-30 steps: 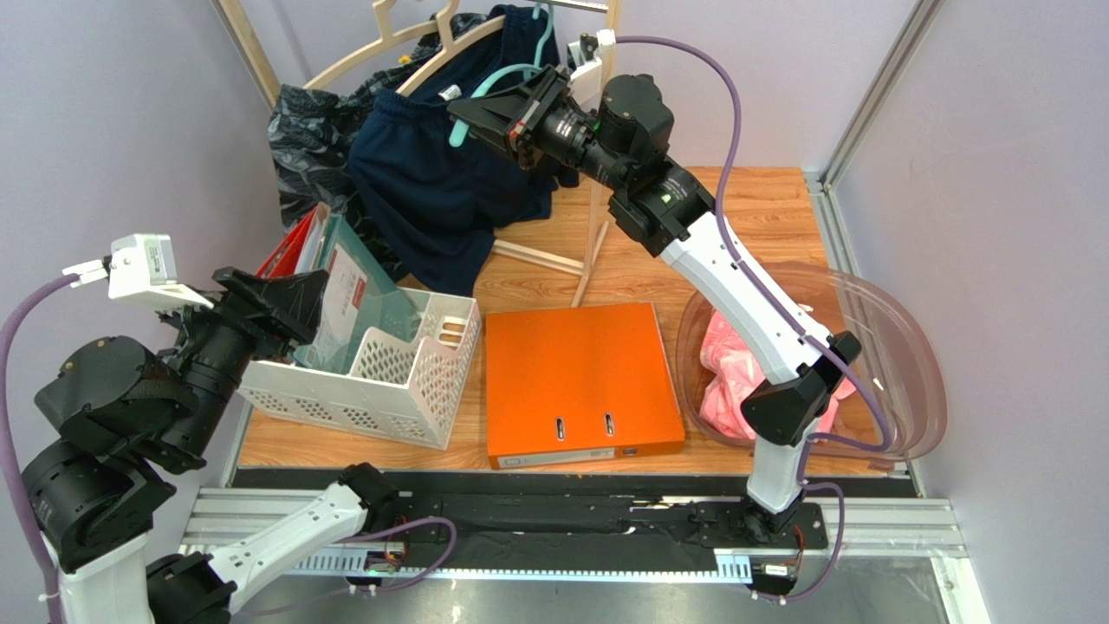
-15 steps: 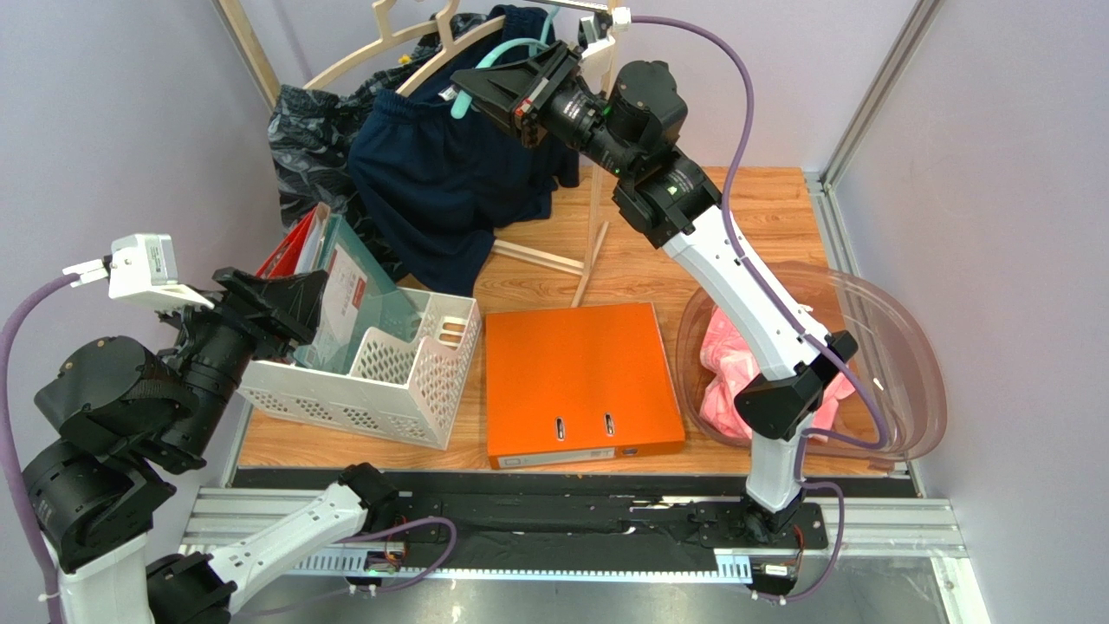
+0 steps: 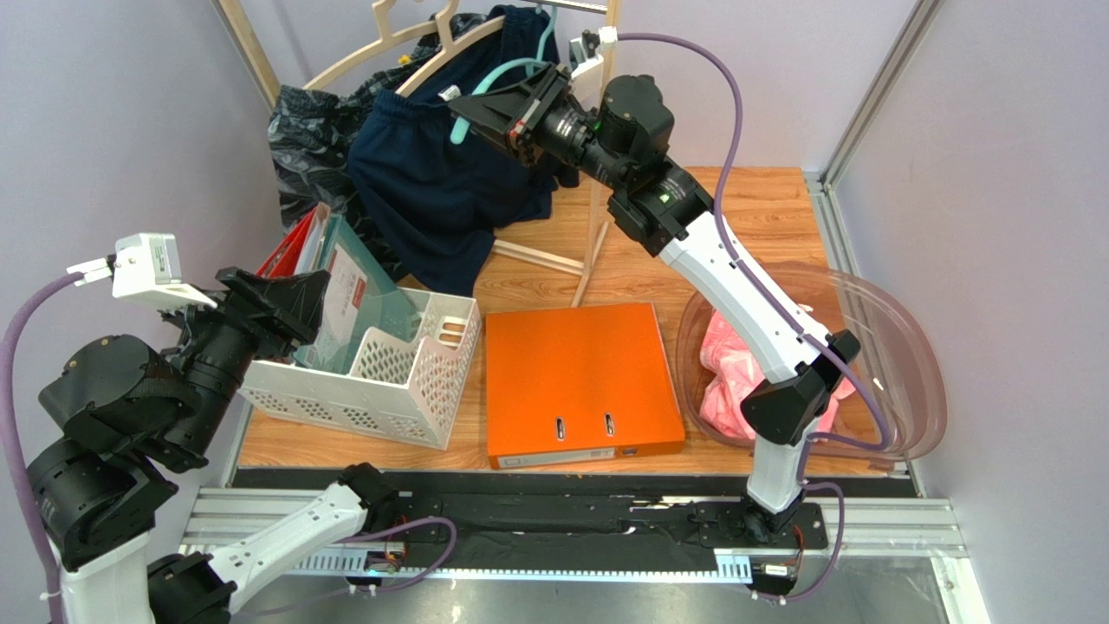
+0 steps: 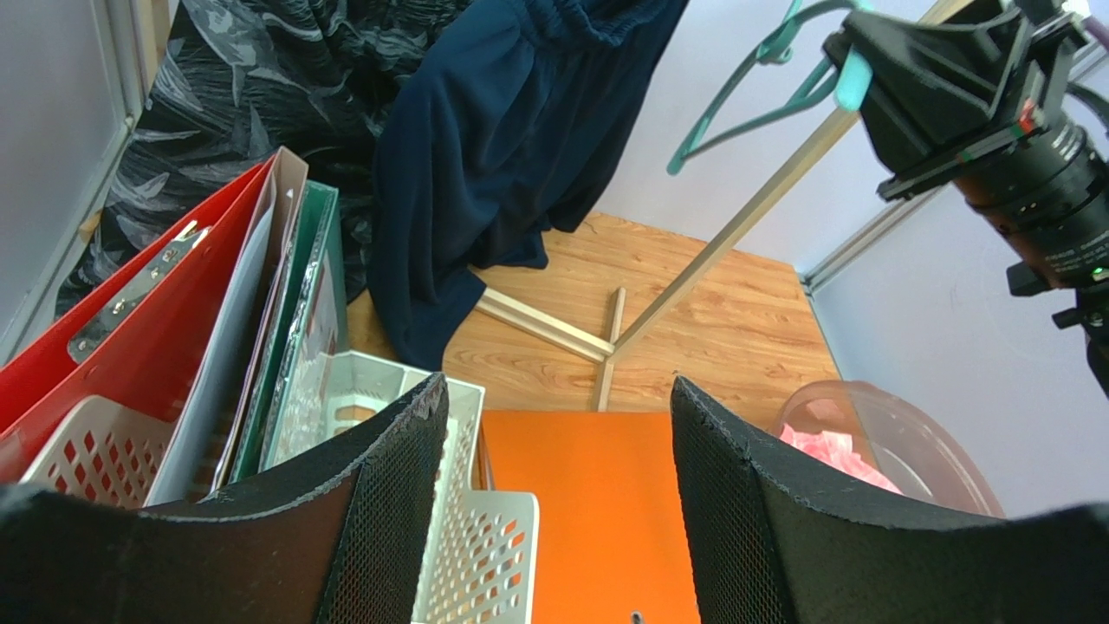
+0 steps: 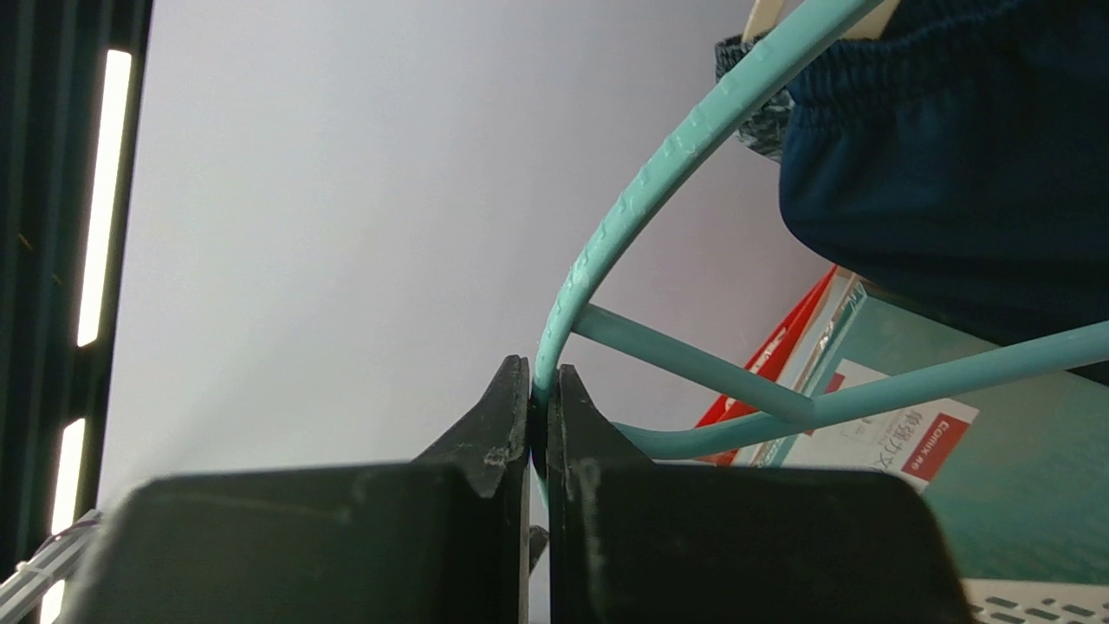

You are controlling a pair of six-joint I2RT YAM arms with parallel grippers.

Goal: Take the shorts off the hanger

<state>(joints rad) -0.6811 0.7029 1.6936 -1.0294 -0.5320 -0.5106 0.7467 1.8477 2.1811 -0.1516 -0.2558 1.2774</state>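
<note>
The teal hanger (image 3: pixel 484 89) is bare and held high at the back, beside the dark navy shorts. My right gripper (image 3: pixel 458 115) is shut on its thin bar; the right wrist view shows the bar (image 5: pixel 612 221) pinched between the closed fingers (image 5: pixel 538 380). The pink shorts (image 3: pixel 729 377) lie crumpled in the clear bowl (image 3: pixel 898 341) at the right, apart from the hanger. My left gripper (image 3: pixel 306 293) is open and empty above the white basket; its wrist view shows wide-apart pads (image 4: pixel 560 390), the hanger (image 4: pixel 742 98) and the pink shorts (image 4: pixel 833 449).
Navy shorts (image 3: pixel 443 169) and dark patterned cloth hang on pale wooden hangers (image 3: pixel 391 33) on a wooden rack (image 3: pixel 592 247) at the back. An orange binder (image 3: pixel 579 384) lies mid-table. A white basket (image 3: pixel 391 377) with folders stands at the left.
My right gripper with the hanger rose and shifted right half a second ago, then came back down and left a little. The left arm has barely moved.
</note>
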